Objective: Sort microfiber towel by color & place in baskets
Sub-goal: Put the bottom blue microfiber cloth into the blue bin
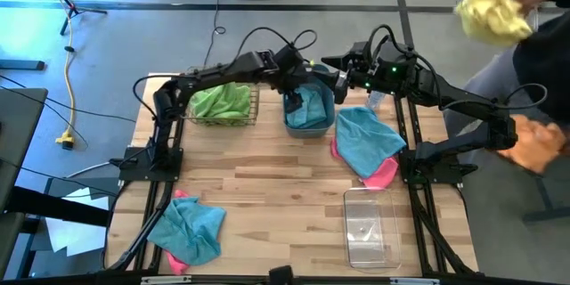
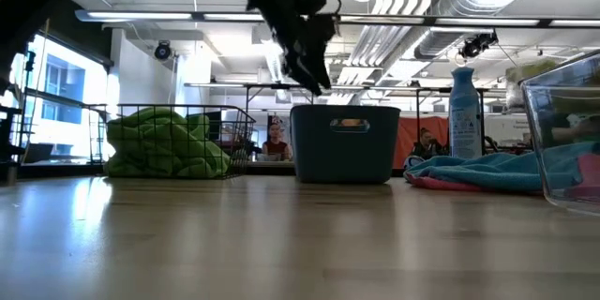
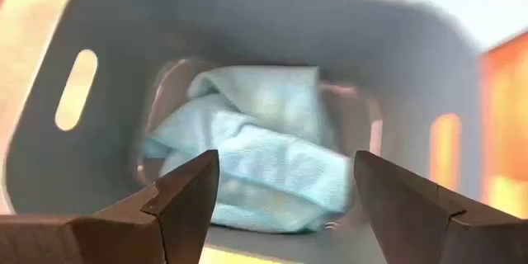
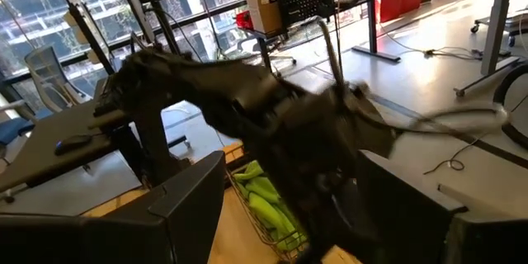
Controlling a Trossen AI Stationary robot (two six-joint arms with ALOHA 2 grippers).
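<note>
My left gripper [image 3: 285, 194] hangs directly above the slate-blue tub [image 1: 310, 107], fingers spread wide and empty. Through the wrist camera a light blue towel [image 3: 256, 148] lies crumpled on the tub floor, inside the walls, clear of both pads.

My right gripper [image 1: 334, 78] sits at about 1 o'clock from the tub, just beside its rim, fingers apart, carrying nothing.

Outward from the tub:
- 9 o'clock: wire mesh basket [image 1: 233, 116] with lime green cloth [image 1: 221, 101] inside.
- 3 o'clock: a blue towel [image 1: 365, 138] spread over a pink towel [image 1: 383, 174] on the table, near the spray bottle [image 2: 463, 112].
- 5 o'clock: clear bin [image 1: 370, 227], nothing visible in it.
- 7 o'clock, well apart: second blue towel [image 1: 189, 227] lying over a pink one [image 1: 181, 198].

Judgement: drop-off step for blue, essentially complete; two blue and two pink towels remain on the table.

To do this step well: lift straight up with fingers wide so the pads snag no fibres and drag the cloth back over the rim. Watch clearance with the right arm; the two wrists are close. For the next pick, pinch only the upper blue layer, near an edge, so the pink stays down.
</note>
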